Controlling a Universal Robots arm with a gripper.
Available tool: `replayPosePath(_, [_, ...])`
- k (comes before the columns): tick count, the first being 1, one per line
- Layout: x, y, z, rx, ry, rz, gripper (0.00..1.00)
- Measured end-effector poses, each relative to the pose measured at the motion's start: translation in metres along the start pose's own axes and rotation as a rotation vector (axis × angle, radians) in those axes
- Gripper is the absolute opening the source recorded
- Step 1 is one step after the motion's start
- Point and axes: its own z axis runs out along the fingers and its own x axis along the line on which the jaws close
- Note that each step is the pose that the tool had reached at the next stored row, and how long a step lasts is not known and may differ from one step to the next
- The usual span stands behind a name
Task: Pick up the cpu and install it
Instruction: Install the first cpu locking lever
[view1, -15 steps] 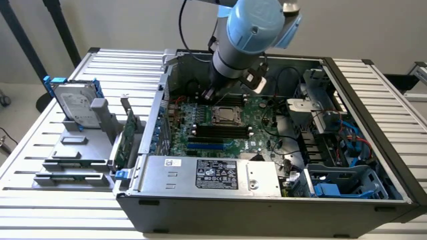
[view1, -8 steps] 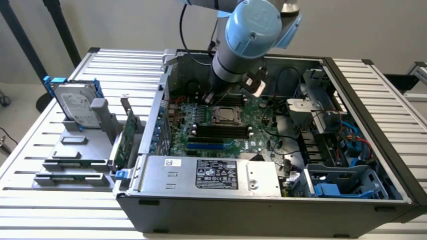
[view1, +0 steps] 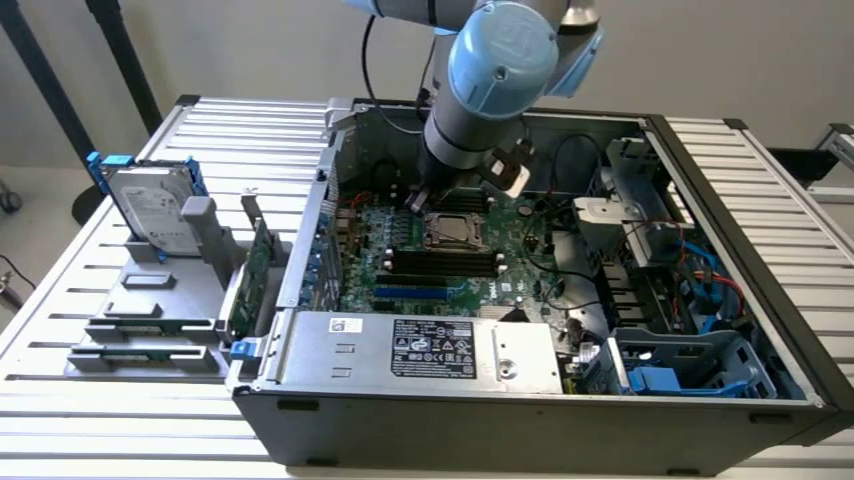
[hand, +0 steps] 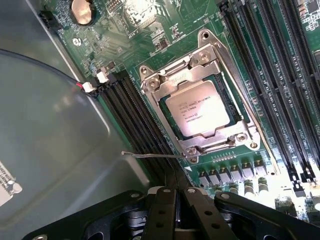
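Note:
The cpu (hand: 200, 111) lies flat in its socket on the green motherboard (hand: 150, 30), silver top up, with the metal retention frame (hand: 215, 137) folded over its edges. In the exterior view the cpu (view1: 454, 228) sits mid-board inside the open computer case (view1: 534, 420). My gripper (hand: 177, 196) is shut, its two black fingers (hand: 164, 215) pressed together with nothing between them. It hovers just beside the socket, close to the thin wire lever (hand: 150, 155). In the exterior view the gripper (view1: 419, 203) hangs right behind the socket.
Black memory slots (hand: 260, 70) flank the socket on both sides. A power supply (view1: 427, 350) fills the case's near side; a drive cage with blue parts (view1: 681, 370) is at the exterior view's right. A hard drive (view1: 150, 205) and green cards (view1: 254, 270) stand outside.

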Motion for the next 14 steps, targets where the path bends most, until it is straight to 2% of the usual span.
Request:
replayPosePath(4, [0.0005,0.0005,0.0048,-0.0100,0.0000,-0.004,0.11])
replayPosePath(9, [-0.0001,0.0012,0.0073,-0.0135,-0.0042,-0.004,0.11])
replayPosePath(14, [0.0027,0.0001,0.0107,-0.0191,-0.0136,-0.002,0.11])
